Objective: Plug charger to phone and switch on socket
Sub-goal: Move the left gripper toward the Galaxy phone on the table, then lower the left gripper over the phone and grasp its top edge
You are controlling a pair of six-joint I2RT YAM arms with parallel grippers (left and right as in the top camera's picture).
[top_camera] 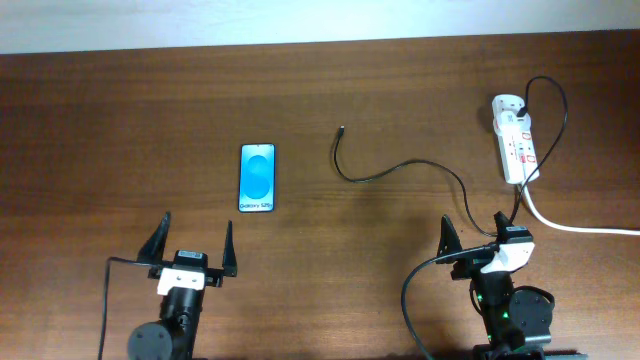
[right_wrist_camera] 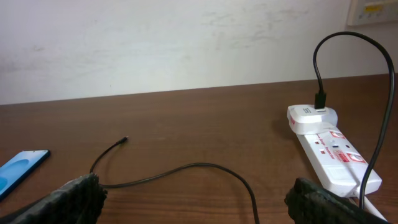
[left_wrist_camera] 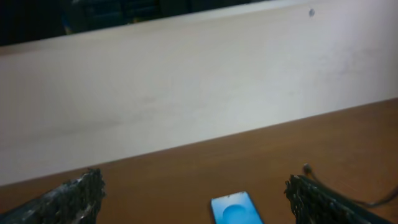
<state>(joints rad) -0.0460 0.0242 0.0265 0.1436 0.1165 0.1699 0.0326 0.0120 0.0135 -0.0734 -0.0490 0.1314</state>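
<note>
The phone [top_camera: 257, 178] lies flat on the table, blue screen up, left of centre; it also shows in the left wrist view [left_wrist_camera: 236, 210] and the right wrist view [right_wrist_camera: 20, 169]. The charger cable [top_camera: 395, 168] curls from its free plug tip [top_camera: 342, 129] across to the socket [top_camera: 515, 140], where its other end is plugged in. The cable [right_wrist_camera: 186, 169] and socket [right_wrist_camera: 329, 149] show in the right wrist view. My left gripper [top_camera: 190, 250] is open and empty, below the phone. My right gripper [top_camera: 475, 235] is open and empty, near the cable and below the socket.
The socket's thick white cord [top_camera: 570, 225] runs off to the right edge. A pale wall [left_wrist_camera: 186, 93] borders the table's far side. A wall plate [right_wrist_camera: 373, 11] sits on the wall behind the socket.
</note>
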